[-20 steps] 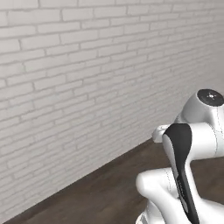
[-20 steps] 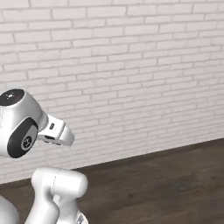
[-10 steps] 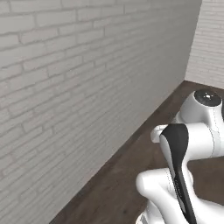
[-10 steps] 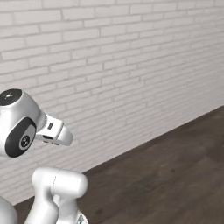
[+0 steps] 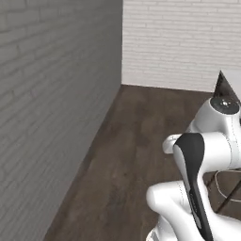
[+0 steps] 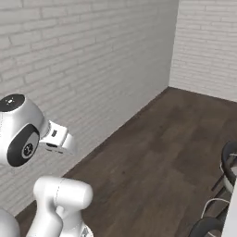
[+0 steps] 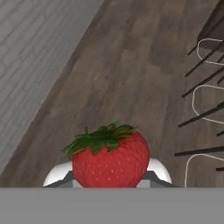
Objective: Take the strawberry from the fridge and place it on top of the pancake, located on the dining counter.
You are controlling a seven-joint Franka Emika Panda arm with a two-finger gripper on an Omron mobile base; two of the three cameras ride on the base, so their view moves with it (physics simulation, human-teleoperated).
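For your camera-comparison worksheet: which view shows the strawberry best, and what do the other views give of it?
The hand view: the strawberry sits large and close at the bottom, red with green leaves, above the dark wood floor. The left and right base views give the arm, brick wall and floor instead, nothing of the berry.

Base views: behind arm, left and right, facing room corner, sharing brick wall [image 5: 56, 94], wood floor [image 6: 166, 148]. Hand view: close, down onto floor, chairs [image 7: 205, 100].

The base has apparently turned, bringing dark chairs [image 6: 229, 169] into view.
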